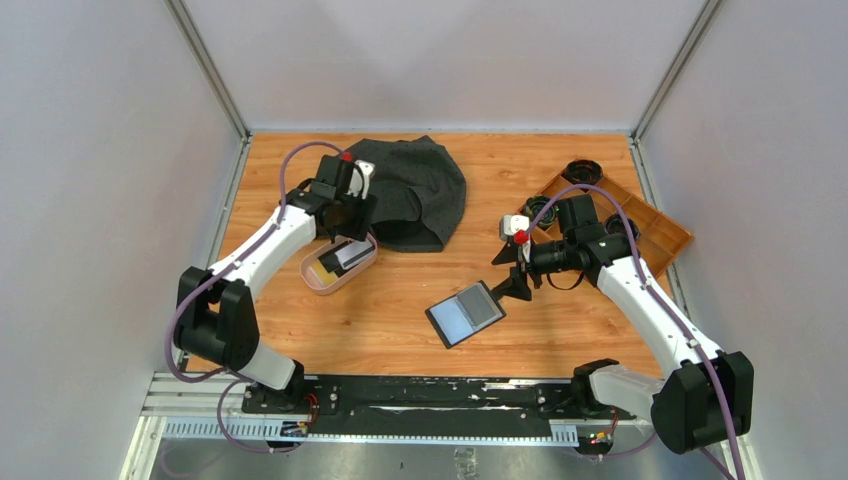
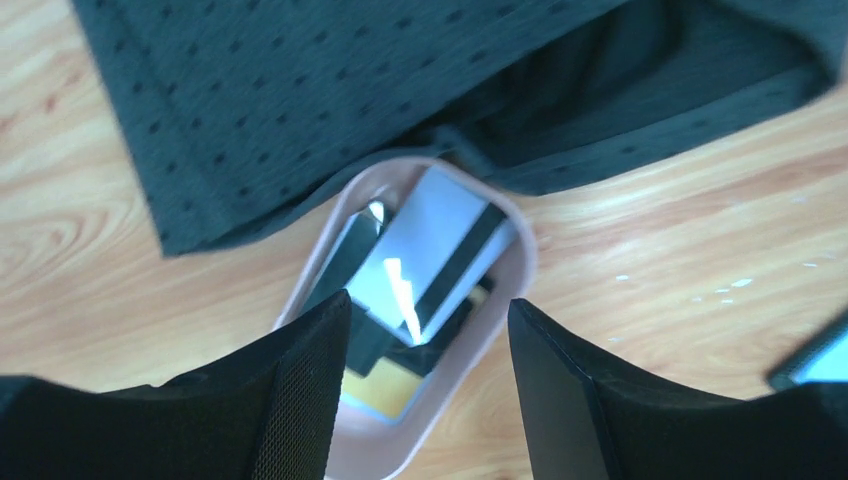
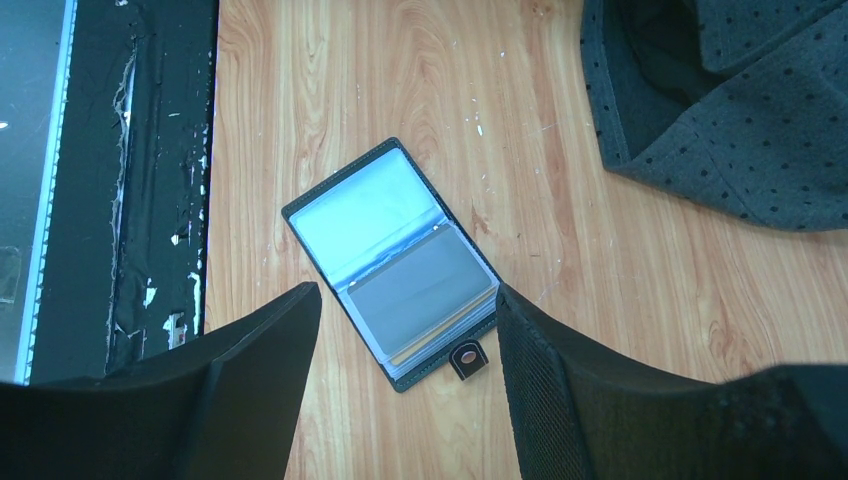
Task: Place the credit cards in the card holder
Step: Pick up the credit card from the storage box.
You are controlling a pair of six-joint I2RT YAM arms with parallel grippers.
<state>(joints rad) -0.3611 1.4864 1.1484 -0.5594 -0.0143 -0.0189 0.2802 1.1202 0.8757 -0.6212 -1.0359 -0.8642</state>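
Observation:
Several credit cards [image 2: 430, 255] lie stacked in a shallow pink dish [image 2: 515, 285]: a grey one with a dark stripe on top, dark and yellow ones beneath. They also show in the top view [image 1: 345, 256]. My left gripper [image 2: 428, 330] hangs open just above the dish, empty. The black card holder [image 3: 395, 262] lies open on the table, with a grey card in its right pocket and the snap tab at its lower corner; it also shows in the top view [image 1: 466, 313]. My right gripper [image 3: 408, 345] is open and empty above it.
A dark dotted cloth [image 1: 415, 190] lies behind the pink dish [image 1: 318, 275], touching its far rim. A long wooden compartment tray [image 1: 655, 225] with round black objects stands at the back right. The black base rail [image 1: 420, 395] runs along the near edge.

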